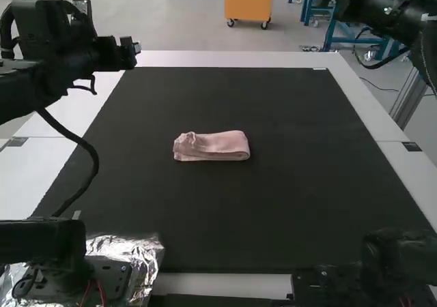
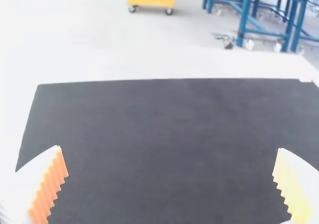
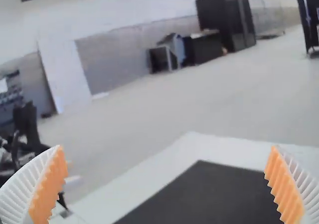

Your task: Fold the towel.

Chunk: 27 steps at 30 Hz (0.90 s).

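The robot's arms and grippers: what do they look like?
The left arm and right arm are black and chunky; a thick black cable loops off the left one. The left gripper and right gripper each have two tapering white fingers with ribbed pads, orange on the right gripper, orange and pale yellow on the left.

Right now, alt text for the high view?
A pink towel, folded into a compact strip and slightly rumpled at its left end, lies near the middle of a black mat on a white table. The left arm is raised at the view's left, the right arm at its upper right, both away from the towel.
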### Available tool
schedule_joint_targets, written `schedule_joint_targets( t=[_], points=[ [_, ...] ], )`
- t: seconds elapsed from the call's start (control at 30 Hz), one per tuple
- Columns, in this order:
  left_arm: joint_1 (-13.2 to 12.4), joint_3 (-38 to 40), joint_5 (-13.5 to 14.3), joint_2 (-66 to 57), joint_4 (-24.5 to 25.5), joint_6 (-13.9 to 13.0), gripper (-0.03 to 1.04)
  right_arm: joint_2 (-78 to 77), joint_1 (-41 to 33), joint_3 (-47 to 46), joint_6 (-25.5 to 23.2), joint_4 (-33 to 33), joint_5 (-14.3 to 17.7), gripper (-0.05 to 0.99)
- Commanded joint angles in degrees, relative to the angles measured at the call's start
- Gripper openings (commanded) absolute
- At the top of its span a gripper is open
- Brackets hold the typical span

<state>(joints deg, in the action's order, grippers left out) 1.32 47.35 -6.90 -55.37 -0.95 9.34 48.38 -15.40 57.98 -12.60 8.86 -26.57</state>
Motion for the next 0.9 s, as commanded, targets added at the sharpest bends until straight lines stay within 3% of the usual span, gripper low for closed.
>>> schedule_joint_targets(
  t=[0.0,0.2,0.37,0.6,0.7,0.77,0.83,0.87],
  points=[
    [-1.9,1.5,-0.7,6.5,0.5,-0.4,0.97,-8.9,3.7,-3.5,-3.3,-1.2,0.4,0.91],
    [-2.9,1.5,-1.0,17.6,2.2,0.2,0.97,-24.8,7.8,-8.6,-4.3,-5.9,-0.2,0.91],
    [-5.0,0.6,-2.8,27.5,3.6,3.3,0.97,-36.9,8.5,-10.5,-6.7,-9.0,0.5,0.91],
    [-7.6,-0.7,-2.4,45.0,4.1,4.9,0.97,-47.3,10.6,-9.8,-7.1,-13.1,0.7,0.91],
    [-9.1,-2.1,-0.8,53.9,3.8,4.9,0.97,-48.2,10.9,-8.7,-6.5,-15.0,1.2,0.91],
    [-10.0,-2.7,-0.6,55.5,3.3,4.5,0.97,-48.2,10.9,-7.0,-4.1,-16.9,4.6,0.91],
    [-10.9,-0.9,-0.6,55.5,8.5,4.1,0.97,-48.1,10.9,-6.3,-1.5,-17.4,8.7,0.91],
    [-11.3,-0.4,-0.5,55.4,11.2,3.7,0.97,-48.2,10.9,-6.4,-0.1,-17.5,12.4,0.91]
  ],
)
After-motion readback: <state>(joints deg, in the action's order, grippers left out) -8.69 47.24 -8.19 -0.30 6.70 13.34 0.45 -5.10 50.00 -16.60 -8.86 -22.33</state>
